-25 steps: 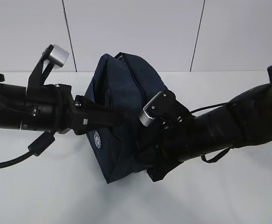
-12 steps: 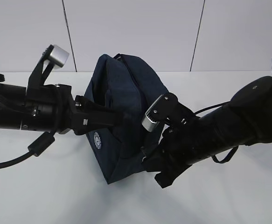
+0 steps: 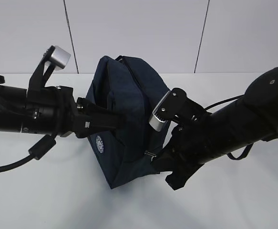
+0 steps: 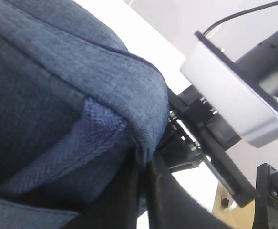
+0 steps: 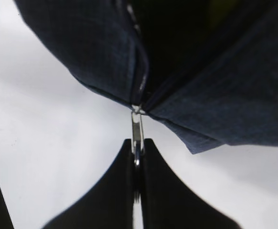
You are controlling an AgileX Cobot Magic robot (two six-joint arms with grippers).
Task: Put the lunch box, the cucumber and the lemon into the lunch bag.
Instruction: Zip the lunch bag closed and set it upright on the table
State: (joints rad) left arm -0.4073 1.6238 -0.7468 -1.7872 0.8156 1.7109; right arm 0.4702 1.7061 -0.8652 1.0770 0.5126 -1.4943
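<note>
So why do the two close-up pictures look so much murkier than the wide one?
The exterior view is evenly lit, with soft shadows under the lunch bag. The left wrist view sits so near the fabric that its weave shows, while the foreground is dark and blurred. In the right wrist view the right gripper is a black silhouette against the bright table, and the bag's opening is too dark to read.

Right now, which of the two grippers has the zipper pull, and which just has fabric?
The right gripper has it: its jaws are shut on the silver zipper pull at the bag's lower end. The left gripper only pinches a fold of blue fabric.
</note>
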